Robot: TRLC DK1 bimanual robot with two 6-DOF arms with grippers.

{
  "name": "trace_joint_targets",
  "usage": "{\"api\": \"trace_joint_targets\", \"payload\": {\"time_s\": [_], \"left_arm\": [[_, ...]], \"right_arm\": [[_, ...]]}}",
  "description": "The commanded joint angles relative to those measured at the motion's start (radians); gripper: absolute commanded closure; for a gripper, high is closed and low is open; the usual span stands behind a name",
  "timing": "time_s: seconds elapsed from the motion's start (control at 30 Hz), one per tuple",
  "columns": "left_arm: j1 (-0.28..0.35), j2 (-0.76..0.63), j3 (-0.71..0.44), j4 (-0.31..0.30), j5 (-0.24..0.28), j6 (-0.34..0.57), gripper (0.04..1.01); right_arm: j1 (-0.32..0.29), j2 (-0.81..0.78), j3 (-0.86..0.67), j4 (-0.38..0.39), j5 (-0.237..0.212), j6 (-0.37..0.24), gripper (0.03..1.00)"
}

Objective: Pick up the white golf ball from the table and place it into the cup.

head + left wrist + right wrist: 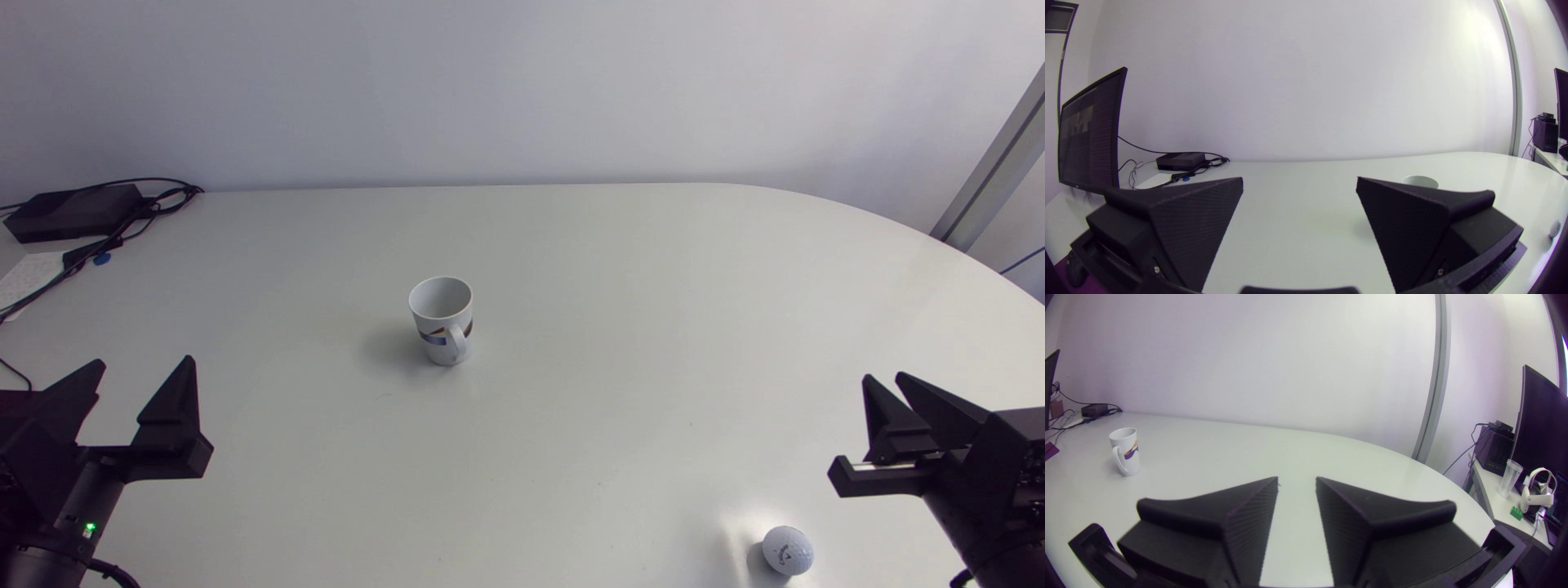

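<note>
From the head view, the left pincer (144, 362) is hanging over the near left part of the white table (612, 269) with its two fingers spread wide and nothing between them, so it is released. The right pincer (884, 378) is hovering over the near right part. Its fingers are standing close together with a slim gap and are gripping nothing. The white golf ball (788, 550) is lying on the table behind the right pincer's fingertips, on the inner side of that arm, near it but not touching. The cup (442, 318) is standing upright well ahead of both pincers, roughly midway between them, with its handle turning toward the arms. A black box (73, 211) with cables (147, 204) is sitting far ahead of the left pincer, on its outer side.

In the left wrist view, the fingers are gaping wide over bare tabletop. The cup's rim is peeking just above the finger on the inner side, and the box is lying ahead beyond the other finger.

In the right wrist view, the fingers are pointing forward with a narrow strip of table showing between them. The cup is standing ahead and well off to the inner side, with its handle facing the pincer.
</note>
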Motion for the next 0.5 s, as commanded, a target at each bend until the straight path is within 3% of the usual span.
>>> {"api": "trace_joint_targets", "payload": {"time_s": [0.0,0.03,0.13,0.27,0.47], "left_arm": [[-0.006,-0.016,-0.018,0.001,0.011,0.008,0.051],[-0.006,-0.016,-0.018,0.001,0.011,0.008,0.051],[-0.007,-0.016,-0.018,0.001,0.011,0.008,0.051],[-0.006,-0.016,-0.018,0.001,0.011,0.008,0.051],[-0.006,-0.016,-0.018,0.001,0.011,0.008,0.051]], "right_arm": [[-0.007,-0.007,-0.031,-0.037,0.011,0.023,0.18],[-0.024,-0.007,-0.016,-0.035,0.003,0.007,0.08],[-0.03,-0.007,0.004,-0.04,-0.02,0.009,0.079],[-0.027,-0.004,0.052,-0.04,-0.018,0.015,0.079],[-0.019,0.058,0.199,-0.115,-0.029,0.023,0.077]]}}
